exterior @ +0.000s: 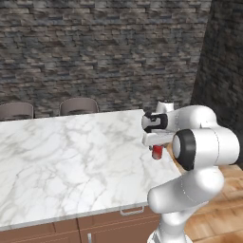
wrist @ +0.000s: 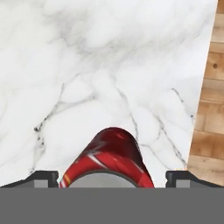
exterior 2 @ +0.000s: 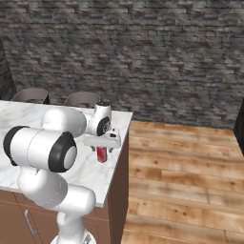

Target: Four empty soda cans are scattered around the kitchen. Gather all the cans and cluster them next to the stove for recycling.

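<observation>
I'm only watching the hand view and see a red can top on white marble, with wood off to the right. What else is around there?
Observer: The red can stands upright on a marble island counter, close to the end that borders the wooden floor.
Operator: Has the robot grabbed it?
Observer: Not as far as I can see. The gripper sits right over the can, and in the hand view its fingertips stand wide on either side, apart from the can.
Operator: Anything beyond the counter?
Observer: Two chairs stand at the far side, before a dark stone wall.
</observation>
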Tool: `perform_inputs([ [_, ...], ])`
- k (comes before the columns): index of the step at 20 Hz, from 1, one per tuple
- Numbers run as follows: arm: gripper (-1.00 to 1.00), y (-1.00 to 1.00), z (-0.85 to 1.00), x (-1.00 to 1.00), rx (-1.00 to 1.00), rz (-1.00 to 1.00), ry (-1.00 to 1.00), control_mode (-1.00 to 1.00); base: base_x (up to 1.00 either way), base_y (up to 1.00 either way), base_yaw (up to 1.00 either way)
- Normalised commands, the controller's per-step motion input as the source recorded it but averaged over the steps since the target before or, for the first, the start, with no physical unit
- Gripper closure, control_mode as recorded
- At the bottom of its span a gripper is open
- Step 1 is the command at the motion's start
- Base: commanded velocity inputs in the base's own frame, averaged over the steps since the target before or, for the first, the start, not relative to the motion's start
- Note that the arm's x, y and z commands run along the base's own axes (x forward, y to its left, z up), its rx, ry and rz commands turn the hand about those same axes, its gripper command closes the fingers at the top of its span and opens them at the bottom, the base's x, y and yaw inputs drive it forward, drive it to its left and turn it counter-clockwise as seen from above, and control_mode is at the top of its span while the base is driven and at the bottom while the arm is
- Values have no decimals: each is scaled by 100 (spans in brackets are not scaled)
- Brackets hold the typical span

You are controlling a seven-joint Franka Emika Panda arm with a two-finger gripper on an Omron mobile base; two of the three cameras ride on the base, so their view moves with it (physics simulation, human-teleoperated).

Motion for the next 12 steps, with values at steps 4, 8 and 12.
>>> perform_inputs([
  [4,100,0,-2,0,0,0,0,-100,0,0,0],
  [8,100,0,0,0,0,0,0,-100,0,0,0],
  [12,100,-2,30,0,0,0,-1,-100,0,0,0],
])
